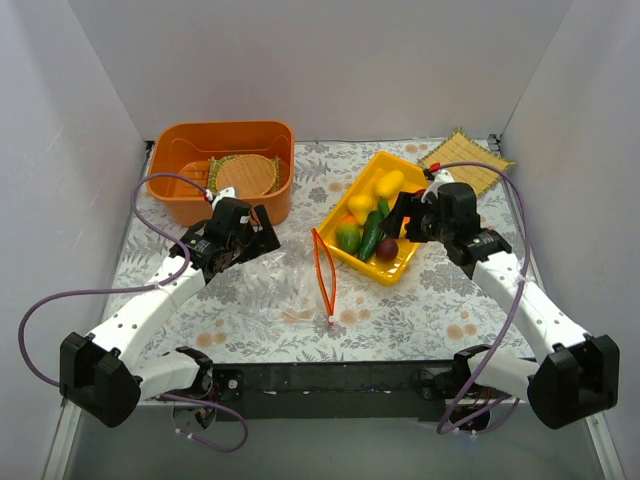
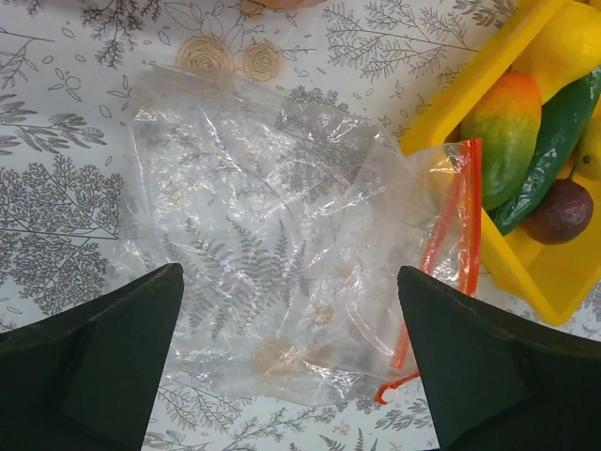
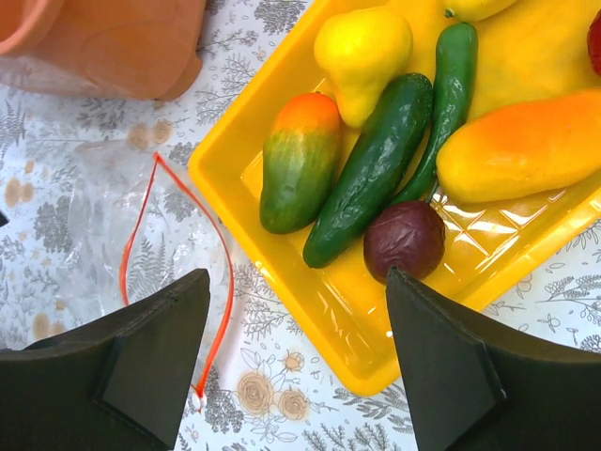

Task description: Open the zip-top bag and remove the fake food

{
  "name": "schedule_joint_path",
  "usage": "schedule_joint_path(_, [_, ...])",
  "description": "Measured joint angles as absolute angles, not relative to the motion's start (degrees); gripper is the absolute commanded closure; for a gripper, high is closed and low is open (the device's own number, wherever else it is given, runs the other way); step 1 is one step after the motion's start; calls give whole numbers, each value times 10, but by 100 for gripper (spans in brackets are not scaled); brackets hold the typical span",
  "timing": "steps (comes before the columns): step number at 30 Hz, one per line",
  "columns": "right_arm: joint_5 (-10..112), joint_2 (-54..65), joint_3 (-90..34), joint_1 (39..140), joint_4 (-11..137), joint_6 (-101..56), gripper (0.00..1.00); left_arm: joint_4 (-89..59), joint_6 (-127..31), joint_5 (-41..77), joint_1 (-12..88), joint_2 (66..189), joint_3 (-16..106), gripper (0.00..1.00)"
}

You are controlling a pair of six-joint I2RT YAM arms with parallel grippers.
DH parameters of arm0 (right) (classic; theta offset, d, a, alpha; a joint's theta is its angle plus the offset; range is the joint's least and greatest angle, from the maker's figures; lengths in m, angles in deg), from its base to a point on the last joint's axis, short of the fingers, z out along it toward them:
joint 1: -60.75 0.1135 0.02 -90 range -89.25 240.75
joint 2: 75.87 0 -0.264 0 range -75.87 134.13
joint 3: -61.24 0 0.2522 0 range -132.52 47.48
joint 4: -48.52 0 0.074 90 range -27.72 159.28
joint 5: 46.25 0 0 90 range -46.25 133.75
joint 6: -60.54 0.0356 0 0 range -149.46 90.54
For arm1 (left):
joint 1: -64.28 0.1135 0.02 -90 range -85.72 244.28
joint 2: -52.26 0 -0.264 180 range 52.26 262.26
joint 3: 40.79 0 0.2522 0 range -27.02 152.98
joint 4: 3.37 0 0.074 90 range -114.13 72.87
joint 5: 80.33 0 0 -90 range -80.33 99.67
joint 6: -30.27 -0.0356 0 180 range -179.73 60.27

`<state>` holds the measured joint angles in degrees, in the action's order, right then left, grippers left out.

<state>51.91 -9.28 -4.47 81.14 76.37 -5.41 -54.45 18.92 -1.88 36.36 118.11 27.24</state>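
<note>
Two grippers are hanging over a table covered with a leaf-printed cloth (image 1: 400,310), both with their jaws standing wide apart and gripping nothing. The left gripper (image 1: 258,232) (image 2: 291,277) is hovering above the zip-top bag (image 1: 280,285) (image 2: 272,235), which is lying flat and crumpled on the cloth between an orange tub (image 1: 180,150) and a yellow tray (image 1: 398,265) (image 3: 357,310). Its orange-red zip strip (image 1: 325,270) (image 2: 465,207) (image 3: 141,216) is gaping in a loop right against the tray's edge. The right gripper (image 1: 403,220) (image 3: 296,277) is hovering over the near corner of the tray, where the fake food (image 1: 370,225) is lying outside the bag: a green-and-orange piece (image 3: 299,160), a dark green cucumber (image 3: 371,169), a purple piece (image 3: 404,240), a yellow pear shape (image 3: 362,47) and a long orange piece (image 3: 526,146), all crowding together. A round woven mat (image 1: 245,175) is sitting inside the tub.
</note>
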Motion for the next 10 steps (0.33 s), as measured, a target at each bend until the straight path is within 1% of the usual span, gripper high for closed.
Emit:
schedule_joint_path(5, [518,-164,-15,812,762,-53,16,-543,199,0,364,1178,271,2])
schedule_joint_path(10, [509,-199,-9,812,762,-53,15,-527,197,12,364,1147,256,2])
